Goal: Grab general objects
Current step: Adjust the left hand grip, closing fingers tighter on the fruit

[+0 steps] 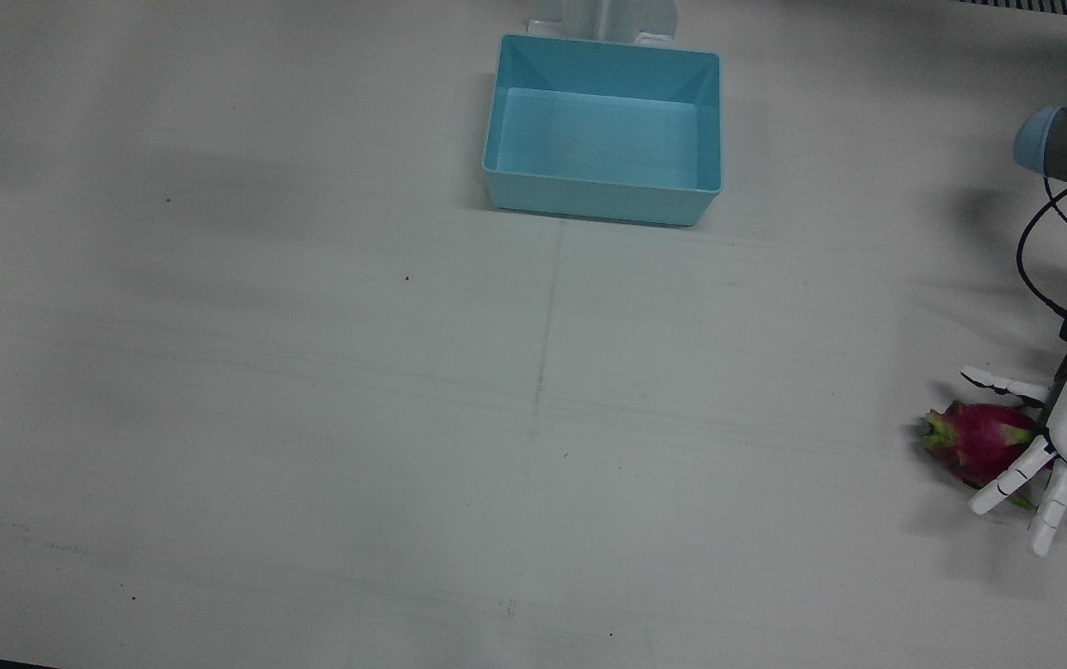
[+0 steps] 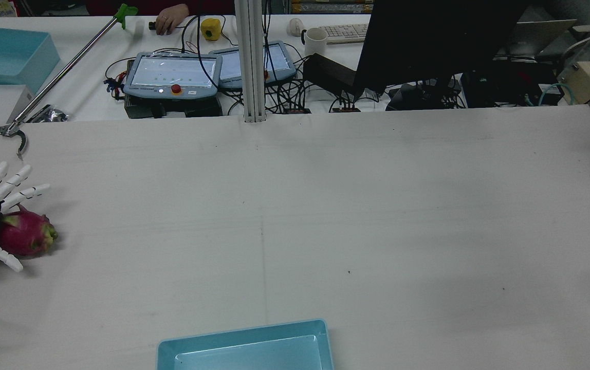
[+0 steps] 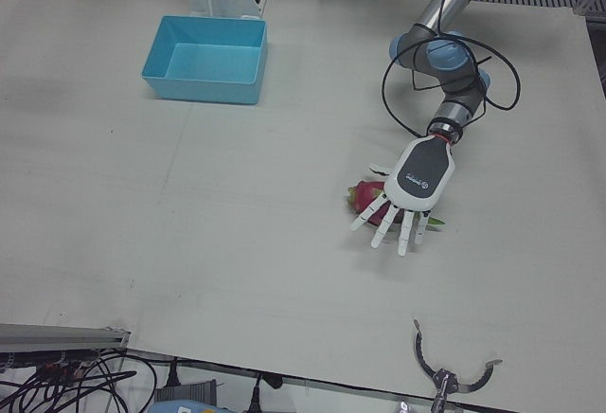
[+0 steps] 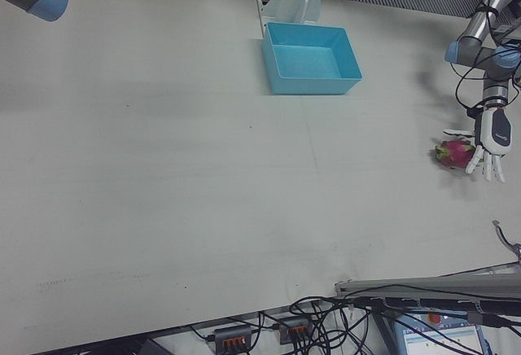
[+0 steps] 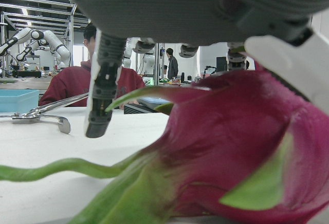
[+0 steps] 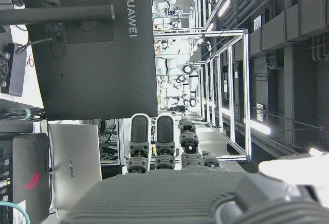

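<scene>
Left hand [image 3: 412, 195] hovers palm-down over the one dragon fruit [image 1: 978, 440], fingers [image 1: 1012, 478] spread and extended, released, not closed on it. The fruit lies on the table [image 1: 310, 418] well in from its edges on the robot's left side. Right hand [image 6: 169, 183]: open and empty. One empty blue bin [image 1: 603, 130] sits well apart; one reacher claw [image 3: 445, 375] lies near the table edge

White table [image 1: 310, 418], cluttered desk [image 2: 94, 77] beyond
</scene>
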